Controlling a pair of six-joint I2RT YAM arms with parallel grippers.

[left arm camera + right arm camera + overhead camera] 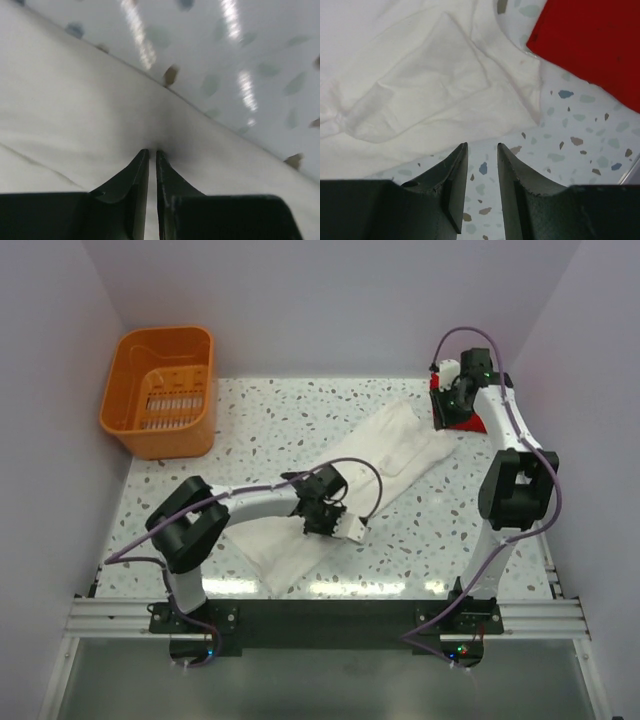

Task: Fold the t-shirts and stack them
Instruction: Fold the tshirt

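A cream-white t-shirt lies flat and slantwise across the speckled table, from the near middle toward the back right. My left gripper is down on its near right edge. In the left wrist view the left gripper has its jaws almost together, tips down at the white cloth but not pinching it. A red t-shirt lies as a small flat square at the back right. My right gripper hovers beside it. The right gripper is open over bare table, with the white sleeve ahead and the red shirt at upper right.
An orange slotted basket stands at the back left corner. White walls close in the table on the left, back and right. The right arm's upright links stand near the right edge.
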